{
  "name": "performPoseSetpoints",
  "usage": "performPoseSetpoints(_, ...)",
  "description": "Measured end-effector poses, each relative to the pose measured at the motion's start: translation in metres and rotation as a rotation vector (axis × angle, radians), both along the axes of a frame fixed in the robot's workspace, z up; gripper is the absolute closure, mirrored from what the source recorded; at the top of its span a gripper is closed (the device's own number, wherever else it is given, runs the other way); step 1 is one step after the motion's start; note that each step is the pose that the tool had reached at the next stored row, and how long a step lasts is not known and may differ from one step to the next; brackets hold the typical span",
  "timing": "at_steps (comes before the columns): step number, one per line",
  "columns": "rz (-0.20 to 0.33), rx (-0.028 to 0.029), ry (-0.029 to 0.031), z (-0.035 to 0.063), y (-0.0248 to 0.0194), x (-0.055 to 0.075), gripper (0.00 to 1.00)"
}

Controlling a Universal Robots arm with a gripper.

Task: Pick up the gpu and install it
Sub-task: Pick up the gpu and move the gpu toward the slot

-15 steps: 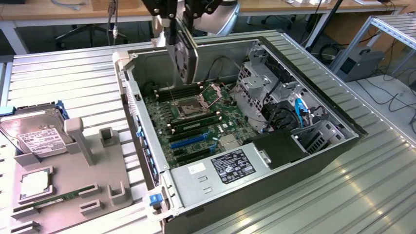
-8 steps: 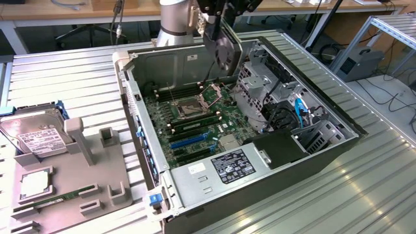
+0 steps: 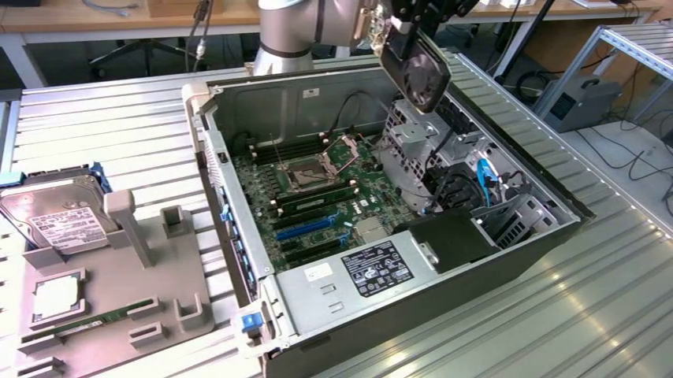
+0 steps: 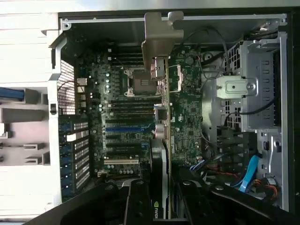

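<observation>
Metal table (image 3: 589, 315) bears computer case (image 3: 452, 315) (grey holder (image 3: 158, 268) beside).

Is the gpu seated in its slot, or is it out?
Out. The gripper holds the gpu in the air above the open case, clear of the motherboard.

The graphics card (image 3: 418, 69) has a black face and a silver end bracket (image 4: 159, 40). The gripper (image 4: 161, 204) is black. The motherboard (image 3: 315, 185) is dark green, with one blue slot (image 4: 124, 127). A light blue cable (image 3: 484, 177) is inside the grey case (image 3: 315, 83). On the left, the hard drive (image 3: 53, 216) is silver with a white label. The table (image 3: 589, 307) is silver with ribbed stripes.
</observation>
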State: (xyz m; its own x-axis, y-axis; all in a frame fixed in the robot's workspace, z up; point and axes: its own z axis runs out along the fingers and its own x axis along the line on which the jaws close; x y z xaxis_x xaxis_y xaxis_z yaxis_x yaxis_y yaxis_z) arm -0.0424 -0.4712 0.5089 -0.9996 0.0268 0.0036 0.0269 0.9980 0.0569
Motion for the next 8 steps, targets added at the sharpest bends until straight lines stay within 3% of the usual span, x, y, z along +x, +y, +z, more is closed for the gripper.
performPoseSetpoints(3, 0.000, 0.0000, 0.0000, 0.0000, 0.0000, 0.021, 0.73)
performPoseSetpoints(8, 0.000, 0.0000, 0.0000, 0.0000, 0.0000, 0.045, 0.73)
